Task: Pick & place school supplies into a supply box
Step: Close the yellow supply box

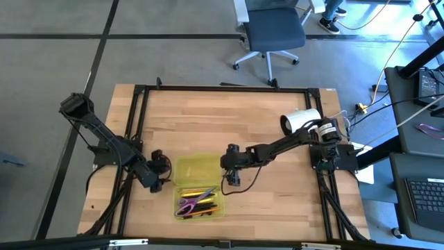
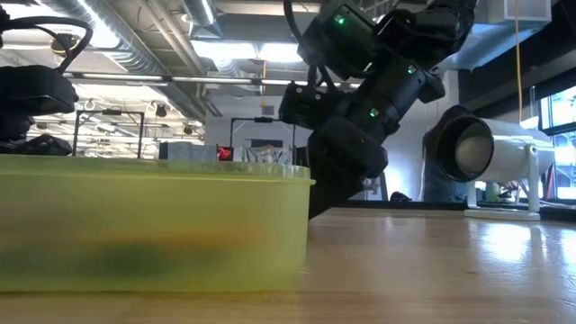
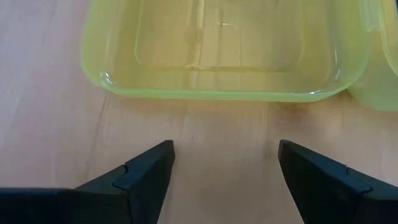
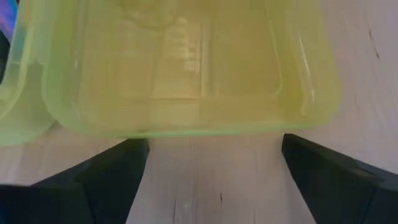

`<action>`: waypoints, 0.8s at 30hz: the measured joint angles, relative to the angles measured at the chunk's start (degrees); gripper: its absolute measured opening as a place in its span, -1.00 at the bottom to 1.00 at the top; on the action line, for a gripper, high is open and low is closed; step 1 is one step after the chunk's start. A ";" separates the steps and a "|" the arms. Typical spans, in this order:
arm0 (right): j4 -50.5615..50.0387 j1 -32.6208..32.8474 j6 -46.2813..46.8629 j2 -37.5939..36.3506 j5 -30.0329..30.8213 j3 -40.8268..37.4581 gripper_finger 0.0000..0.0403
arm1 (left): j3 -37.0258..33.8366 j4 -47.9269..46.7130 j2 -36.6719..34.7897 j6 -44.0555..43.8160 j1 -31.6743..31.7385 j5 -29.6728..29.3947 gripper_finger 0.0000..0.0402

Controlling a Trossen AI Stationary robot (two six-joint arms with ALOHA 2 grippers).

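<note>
The yellow-green supply box (image 1: 198, 186) lies open on the table. Its near half (image 1: 200, 201) holds the school supplies (image 1: 198, 200): pens, pencils and purple-handled scissors (image 1: 184, 206). Its far half (image 1: 196, 169), the lid, lies flat with nothing in it. My left gripper (image 1: 164, 175) stands open just left of the lid, its fingers pointing at the lid's side wall (image 3: 217, 93) and short of it. My right gripper (image 1: 232, 176) stands open just right of the lid, facing its other side wall (image 4: 186, 127), also apart from it.
A white cylinder (image 1: 300, 119) lies at the table's far right, behind my right arm. Bare wood lies to the right of the box and toward the far edge. An office chair (image 1: 272, 31) stands beyond the table.
</note>
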 joint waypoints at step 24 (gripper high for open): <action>9.39 -3.78 -11.74 0.80 -2.67 -0.39 0.87 | -0.13 -0.06 0.01 1.36 2.12 -1.70 0.40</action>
